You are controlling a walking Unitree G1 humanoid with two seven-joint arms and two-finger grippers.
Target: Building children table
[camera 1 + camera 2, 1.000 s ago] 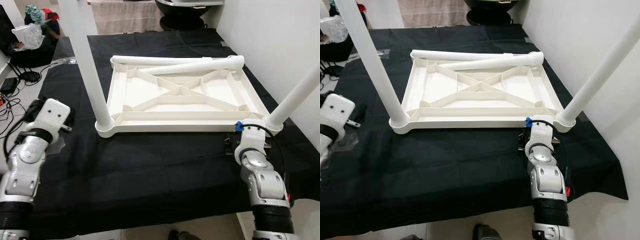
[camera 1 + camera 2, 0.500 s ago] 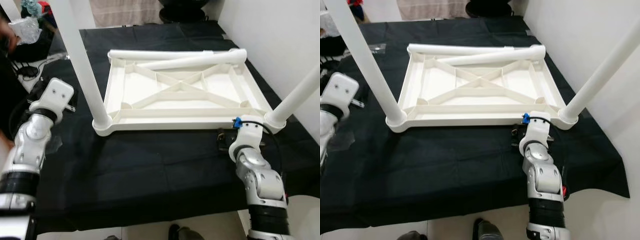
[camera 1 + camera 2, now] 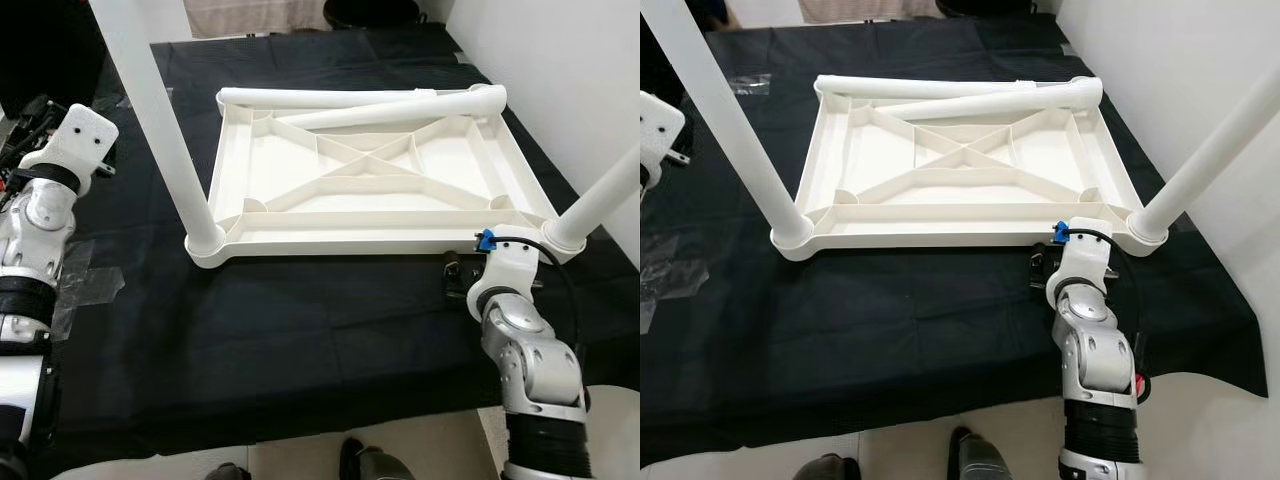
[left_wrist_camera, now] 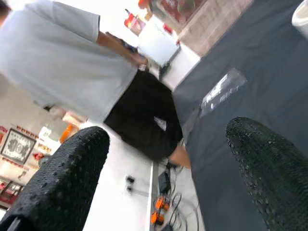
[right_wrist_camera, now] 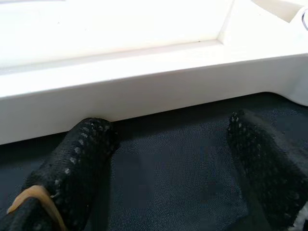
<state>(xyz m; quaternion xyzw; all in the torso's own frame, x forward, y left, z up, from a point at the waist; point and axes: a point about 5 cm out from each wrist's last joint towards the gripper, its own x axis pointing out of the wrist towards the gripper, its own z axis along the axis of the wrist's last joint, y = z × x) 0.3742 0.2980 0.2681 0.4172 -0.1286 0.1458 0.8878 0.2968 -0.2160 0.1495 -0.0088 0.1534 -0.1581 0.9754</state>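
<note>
A: The right gripper is seen spread open, low on the black cloth, just before the near rim of the upturned tabletop.

B: Farther left, the left gripper is held open, well apart from it.

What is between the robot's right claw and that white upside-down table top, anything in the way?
Nothing visible. The right gripper is open, low over the black cloth, and faces the near edge of the table top. Between its fingers and that white edge lies bare cloth alone. The left gripper is raised off to the side, open.
</note>
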